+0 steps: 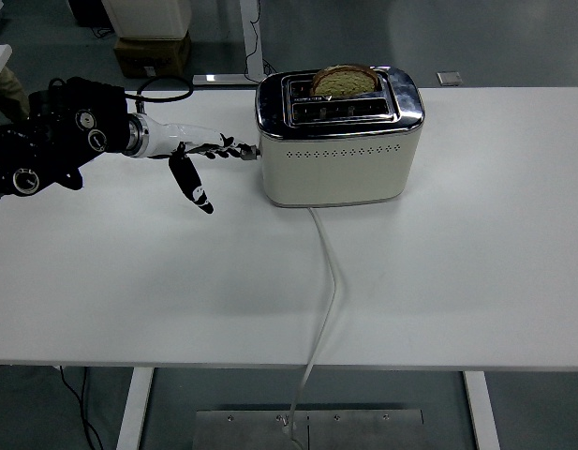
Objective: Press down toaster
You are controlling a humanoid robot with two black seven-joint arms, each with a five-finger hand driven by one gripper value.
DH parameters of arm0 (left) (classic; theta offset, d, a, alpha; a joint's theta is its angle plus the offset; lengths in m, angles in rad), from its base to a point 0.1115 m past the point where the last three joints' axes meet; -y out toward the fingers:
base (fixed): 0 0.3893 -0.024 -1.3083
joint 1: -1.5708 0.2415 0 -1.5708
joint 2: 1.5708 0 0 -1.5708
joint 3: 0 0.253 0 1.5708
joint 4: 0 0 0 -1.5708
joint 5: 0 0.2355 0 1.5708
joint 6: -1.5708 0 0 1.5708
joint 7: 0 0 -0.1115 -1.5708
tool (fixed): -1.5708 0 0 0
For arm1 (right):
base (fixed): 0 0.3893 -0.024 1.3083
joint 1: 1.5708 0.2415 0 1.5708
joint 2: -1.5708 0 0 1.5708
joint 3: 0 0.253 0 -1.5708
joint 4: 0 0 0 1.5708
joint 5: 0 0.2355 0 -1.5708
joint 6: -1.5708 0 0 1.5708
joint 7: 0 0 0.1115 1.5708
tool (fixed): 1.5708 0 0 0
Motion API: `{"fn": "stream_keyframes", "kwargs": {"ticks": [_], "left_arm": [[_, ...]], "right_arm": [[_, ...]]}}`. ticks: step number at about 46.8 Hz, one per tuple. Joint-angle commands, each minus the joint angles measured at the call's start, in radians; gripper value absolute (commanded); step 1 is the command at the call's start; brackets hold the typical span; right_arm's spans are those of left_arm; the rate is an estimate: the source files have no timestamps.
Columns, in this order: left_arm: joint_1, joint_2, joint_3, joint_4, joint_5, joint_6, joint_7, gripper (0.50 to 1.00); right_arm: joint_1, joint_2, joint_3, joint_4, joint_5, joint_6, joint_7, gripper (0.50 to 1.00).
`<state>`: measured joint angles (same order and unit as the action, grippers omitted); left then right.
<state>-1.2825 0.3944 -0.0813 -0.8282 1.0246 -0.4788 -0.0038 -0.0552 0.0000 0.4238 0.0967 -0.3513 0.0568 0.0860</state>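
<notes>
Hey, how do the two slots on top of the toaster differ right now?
The far slot of the toaster holds a slice of bread whose brown crust pokes above the top; the near slot shows no bread. The far slot is mostly hidden by the slice; the near slot is open to view. Both are long, dark, parallel openings in the chrome top.

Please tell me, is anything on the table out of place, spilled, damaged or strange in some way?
Nothing stands out. The toaster stands upright on the white table, a slice of bread sits partly sunk in its slot, and the cord trails over the near edge. The left robot hand reaches to the lever. Nothing is spilled.
</notes>
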Motion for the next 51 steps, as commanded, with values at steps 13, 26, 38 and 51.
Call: {"fn": "stream_keyframes", "kwargs": {"ticks": [13, 26, 38, 51], "left_arm": [[0.020, -0.016, 0.000, 0.017, 0.000, 0.011, -0.001, 1.000], [0.037, -0.031, 0.000, 0.044, 0.000, 0.017, -0.001, 1.000], [0.057, -0.046, -0.001, 0.060, 0.000, 0.031, -0.002, 1.000], [0.080, -0.045, -0.001, 0.060, 0.000, 0.034, -0.001, 1.000]], "right_arm": [[0.000, 0.000, 0.000, 0.000, 0.000, 0.000, 0.000, 0.998], [0.000, 0.000, 0.001, 0.000, 0.000, 0.000, 0.000, 0.998], [-0.002, 0.000, 0.000, 0.000, 0.000, 0.000, 0.000, 1.000], [-0.002, 0.000, 0.000, 0.000, 0.000, 0.000, 0.000, 1.000]]}}
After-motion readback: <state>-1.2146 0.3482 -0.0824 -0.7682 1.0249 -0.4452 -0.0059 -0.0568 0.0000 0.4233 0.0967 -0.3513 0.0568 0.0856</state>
